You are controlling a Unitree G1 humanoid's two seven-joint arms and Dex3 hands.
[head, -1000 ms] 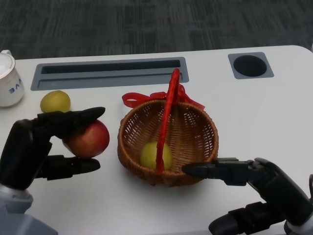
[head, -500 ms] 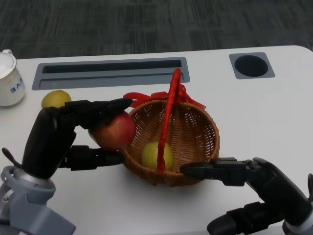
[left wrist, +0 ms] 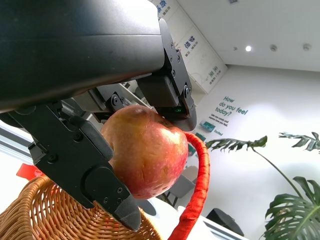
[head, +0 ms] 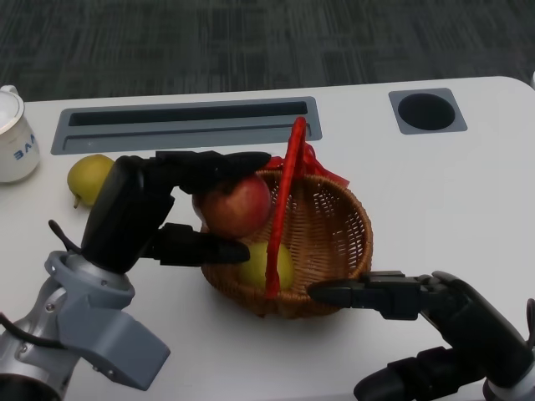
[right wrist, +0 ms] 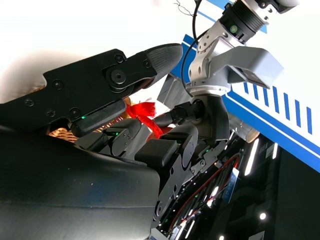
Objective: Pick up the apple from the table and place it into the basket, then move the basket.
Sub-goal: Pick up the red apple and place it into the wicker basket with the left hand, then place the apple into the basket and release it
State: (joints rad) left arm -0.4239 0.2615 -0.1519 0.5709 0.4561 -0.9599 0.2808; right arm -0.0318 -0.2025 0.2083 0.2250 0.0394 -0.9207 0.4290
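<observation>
left hand (head: 138,219) grips the apple (head: 232,205) between its fingers, over the basket (head: 334,251) rim.

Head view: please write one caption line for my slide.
Left robot hand holds the apple over the basket, above a yellow-green fruit inside.

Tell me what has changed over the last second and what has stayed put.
The left hand, gripping the apple throughout, has carried it from the table beside the basket to above its left rim, beside the red handle. Nothing was let go. The basket, the yellow-green fruit inside it, the other yellow fruit on the table, the mug and the open right hand stayed where they were.
</observation>
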